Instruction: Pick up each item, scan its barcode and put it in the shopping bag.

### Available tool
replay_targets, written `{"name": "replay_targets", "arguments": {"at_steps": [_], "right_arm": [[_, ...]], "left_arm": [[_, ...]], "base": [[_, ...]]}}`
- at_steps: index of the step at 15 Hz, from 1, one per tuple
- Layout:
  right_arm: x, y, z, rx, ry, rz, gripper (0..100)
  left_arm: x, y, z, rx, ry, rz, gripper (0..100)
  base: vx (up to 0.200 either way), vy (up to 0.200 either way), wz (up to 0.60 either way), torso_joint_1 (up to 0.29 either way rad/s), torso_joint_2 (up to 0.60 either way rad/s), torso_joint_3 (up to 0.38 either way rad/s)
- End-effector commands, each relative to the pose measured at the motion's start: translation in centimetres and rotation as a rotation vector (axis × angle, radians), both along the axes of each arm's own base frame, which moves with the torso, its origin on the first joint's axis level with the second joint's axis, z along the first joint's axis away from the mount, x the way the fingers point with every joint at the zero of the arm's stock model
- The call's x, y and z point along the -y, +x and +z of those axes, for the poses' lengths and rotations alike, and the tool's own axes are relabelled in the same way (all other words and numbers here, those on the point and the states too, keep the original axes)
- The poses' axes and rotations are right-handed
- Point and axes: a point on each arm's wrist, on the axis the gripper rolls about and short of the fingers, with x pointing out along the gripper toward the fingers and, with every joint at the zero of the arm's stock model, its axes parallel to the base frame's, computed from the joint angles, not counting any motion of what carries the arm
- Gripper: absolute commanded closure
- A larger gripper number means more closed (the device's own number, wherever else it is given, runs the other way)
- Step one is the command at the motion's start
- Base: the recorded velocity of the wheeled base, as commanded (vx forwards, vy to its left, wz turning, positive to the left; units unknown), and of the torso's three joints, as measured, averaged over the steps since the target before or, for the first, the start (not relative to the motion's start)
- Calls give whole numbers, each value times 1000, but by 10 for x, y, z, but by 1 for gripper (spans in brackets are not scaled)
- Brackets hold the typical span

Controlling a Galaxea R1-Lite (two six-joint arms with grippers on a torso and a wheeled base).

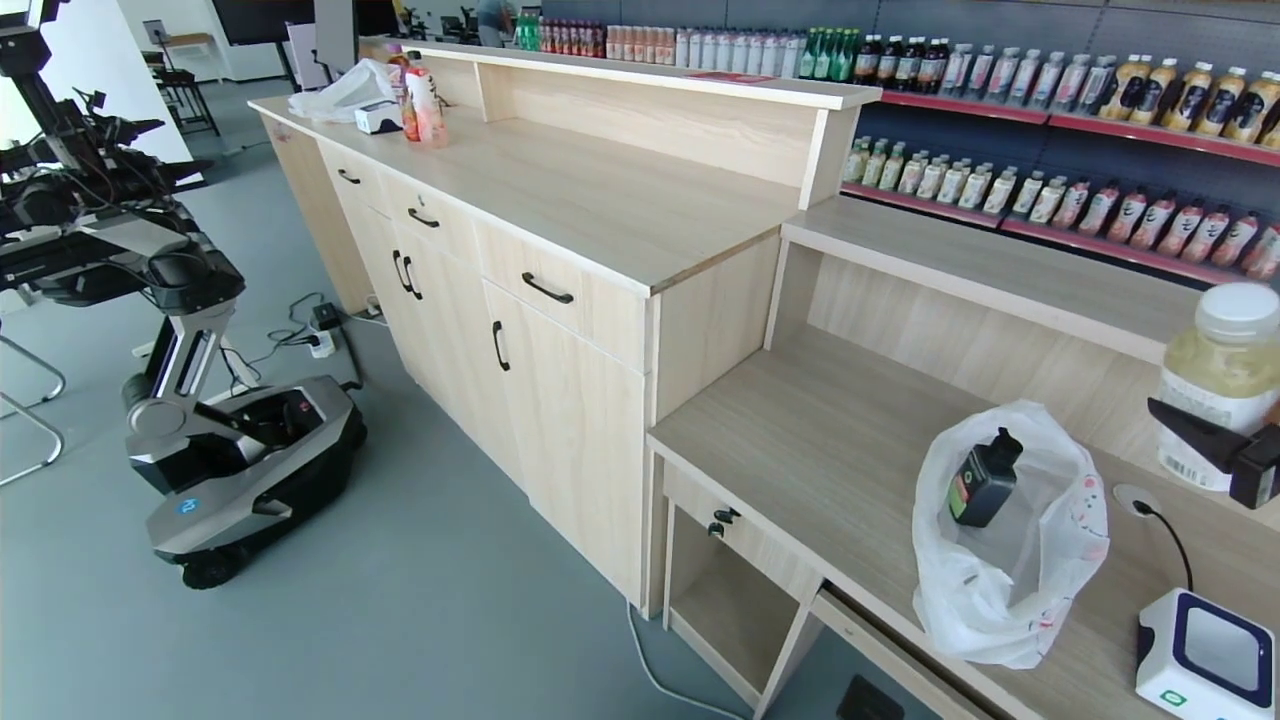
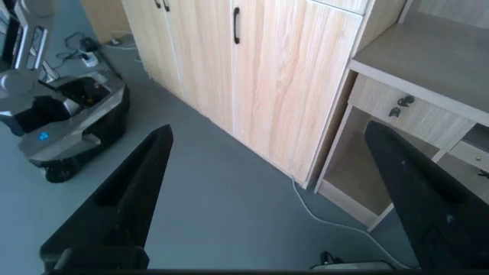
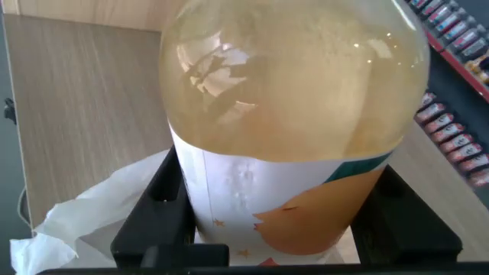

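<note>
My right gripper (image 1: 1225, 450) is shut on a bottle of pale yellow drink (image 1: 1220, 385) with a white cap, held upright in the air at the far right above the low counter. In the right wrist view the bottle (image 3: 294, 114) sits between the black fingers (image 3: 164, 206). A white plastic shopping bag (image 1: 1010, 540) stands open on the low counter, with a dark bottle (image 1: 985, 480) inside it. The white barcode scanner (image 1: 1205, 655) sits at the counter's near right corner. My left gripper (image 2: 267, 198) hangs open over the grey floor beside the cabinet, holding nothing.
The low wooden counter (image 1: 820, 440) has a raised shelf behind it. A taller counter (image 1: 600, 190) to the left carries a bag and some items (image 1: 420, 100). Shelves of bottles (image 1: 1050, 90) line the back wall. Another robot (image 1: 200, 420) stands on the floor at left.
</note>
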Motion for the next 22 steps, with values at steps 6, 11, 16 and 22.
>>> {"name": "replay_targets", "arguments": {"at_steps": [6,11,16,22], "right_arm": [[-44,43,-48,-311,300,208,100],[-51,84,-101,-390,307,259,100],[-48,107,-127,-371,304,262,100],[-42,133,-152,-369,301,261,100]], "left_arm": [[0,0,0,1,-1,0,0],[0,0,0,1,0,0,0],[0,0,0,-1,0,0,0],[0,0,0,1,0,0,0]], "base": [[0,0,0,0,0,0],[0,0,0,0,0,0],[0,0,0,0,0,0],[0,0,0,0,0,0]]}}
